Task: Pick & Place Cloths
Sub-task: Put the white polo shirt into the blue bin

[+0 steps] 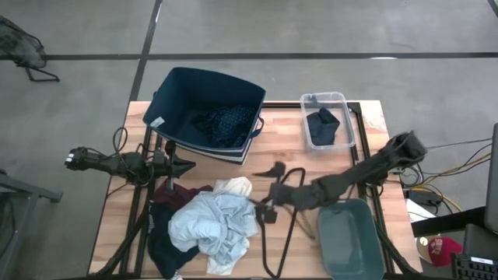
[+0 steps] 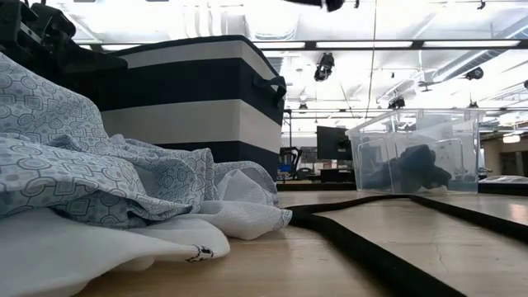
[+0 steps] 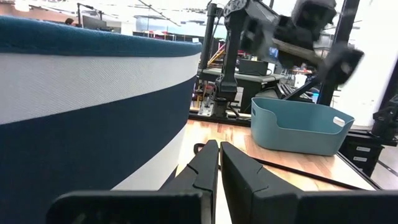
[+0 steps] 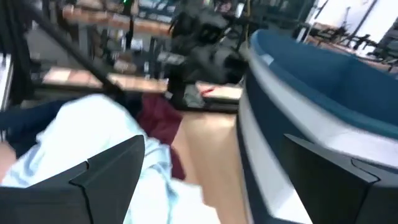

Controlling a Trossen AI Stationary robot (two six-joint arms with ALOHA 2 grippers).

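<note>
The cloths lie heaped at the table's near left: a pale blue shirt on top, a white piece, a maroon piece and a dark piece. A navy patterned piece lies inside the navy bin. A dark grey piece sits in a clear box. My right gripper is open, raised just right of the heap. My left gripper is shut beside the bin's near left corner.
A teal tub stands at the near right. A black strap lies between the tub and the heap. The striped bin wall rises close beside my left gripper. Bare wood lies between the bin and the clear box.
</note>
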